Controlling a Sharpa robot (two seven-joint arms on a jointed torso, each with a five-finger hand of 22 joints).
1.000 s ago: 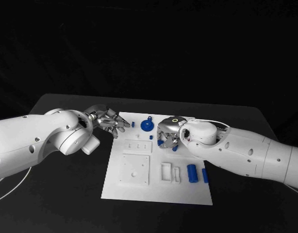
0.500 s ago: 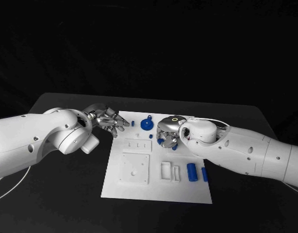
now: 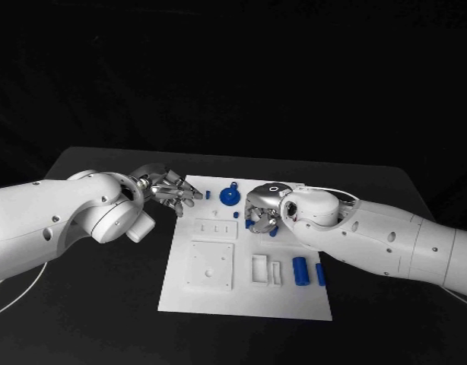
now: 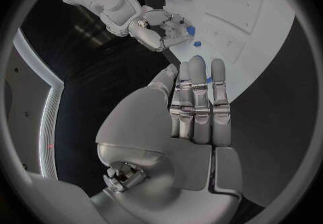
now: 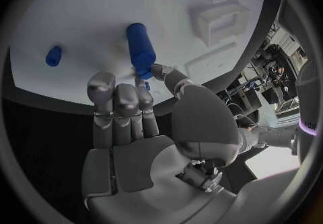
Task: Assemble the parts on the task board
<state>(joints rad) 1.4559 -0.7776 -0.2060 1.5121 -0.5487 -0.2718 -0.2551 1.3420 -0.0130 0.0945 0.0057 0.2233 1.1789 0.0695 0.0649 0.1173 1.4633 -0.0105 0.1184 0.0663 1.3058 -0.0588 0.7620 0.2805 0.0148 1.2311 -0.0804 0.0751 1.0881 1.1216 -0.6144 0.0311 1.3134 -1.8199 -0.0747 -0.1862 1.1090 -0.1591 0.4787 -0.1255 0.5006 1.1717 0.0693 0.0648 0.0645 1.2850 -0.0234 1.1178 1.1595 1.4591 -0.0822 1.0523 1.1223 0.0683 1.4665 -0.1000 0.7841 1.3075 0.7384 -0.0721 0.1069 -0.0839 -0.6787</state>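
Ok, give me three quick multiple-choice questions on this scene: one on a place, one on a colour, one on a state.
1. The left robot hand is:
A. by the board's far left corner
B. over its near edge
C. at its right edge
2. The coloured parts are:
A. red
B. blue
C. green
3. The left robot hand holds:
A. a part
B. the board
C. nothing

Answers:
1. A, it sits at that corner in the head view.
2. B, every coloured piece on the board is blue.
3. C, its wrist view shows bare fingers.
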